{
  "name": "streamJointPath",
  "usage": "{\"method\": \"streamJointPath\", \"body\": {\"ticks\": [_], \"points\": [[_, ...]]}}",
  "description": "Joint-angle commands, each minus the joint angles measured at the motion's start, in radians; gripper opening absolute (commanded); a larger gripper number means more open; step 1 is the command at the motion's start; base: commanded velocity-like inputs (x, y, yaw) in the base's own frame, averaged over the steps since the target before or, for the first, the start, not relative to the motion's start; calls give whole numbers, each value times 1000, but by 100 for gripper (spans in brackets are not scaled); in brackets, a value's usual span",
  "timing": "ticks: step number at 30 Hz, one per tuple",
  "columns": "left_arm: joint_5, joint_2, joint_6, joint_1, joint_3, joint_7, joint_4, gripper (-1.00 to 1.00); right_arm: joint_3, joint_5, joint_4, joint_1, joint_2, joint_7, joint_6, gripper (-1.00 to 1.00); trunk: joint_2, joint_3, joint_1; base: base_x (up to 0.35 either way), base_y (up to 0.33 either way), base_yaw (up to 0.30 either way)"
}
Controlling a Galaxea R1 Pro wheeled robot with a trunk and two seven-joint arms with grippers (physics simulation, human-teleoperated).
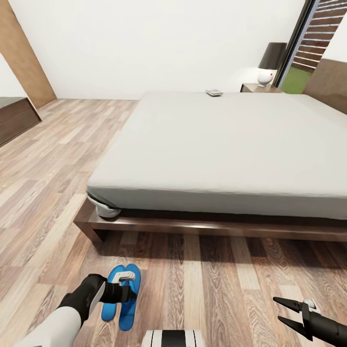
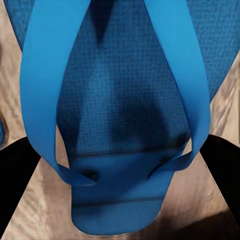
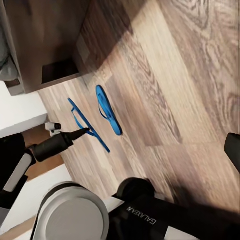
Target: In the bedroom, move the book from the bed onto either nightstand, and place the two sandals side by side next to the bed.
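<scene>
Two blue sandals (image 1: 129, 308) are side by side, one flat on the plank floor and one tilted up off it at my left gripper, just in front of the bed's near left corner. My left gripper (image 1: 127, 284) hangs low over them. Its wrist view has one sandal (image 2: 120, 125) close up between the two dark fingers (image 2: 15, 190), which stand wide apart either side of it. From the right wrist camera both sandals (image 3: 108, 111) look thin, with the left gripper (image 3: 82, 132) at the nearer one. The book (image 1: 213, 92) lies on the bed (image 1: 217, 144) at its far edge. A nightstand (image 1: 254, 87) stands behind it. The right gripper (image 1: 278, 309) is open and holds nothing.
A dark-shaded lamp (image 1: 270, 62) stands on the nightstand beside a tall window (image 1: 313, 43). The bed's wooden frame (image 1: 193, 226) juts out low over the floor. A low dark cabinet (image 1: 14, 118) is at the far left. My own base (image 1: 173, 338) sits behind the sandals.
</scene>
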Motion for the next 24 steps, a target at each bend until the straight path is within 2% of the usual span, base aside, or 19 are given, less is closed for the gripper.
{"method": "streamJointPath", "body": {"ticks": [1, 16, 24], "points": [[-12, -3, 4, 0, 8, -8, -11, -100, 6, -7, 0, -1, -1, 2, 8, 100, -1, -5, 0, 0, 0, 0], [-11, -10, -3, 0, 9, -8, -104, -100, 7, -7, -1, -1, 0, 1, 8, 100, -1, -5, 0, 0, 0, 0], [-10, -8, -3, 0, 8, -8, -122, -100, 7, -6, -1, -1, 0, 1, 8, 100, -1, -5, 0, 0, 0, 0]]}}
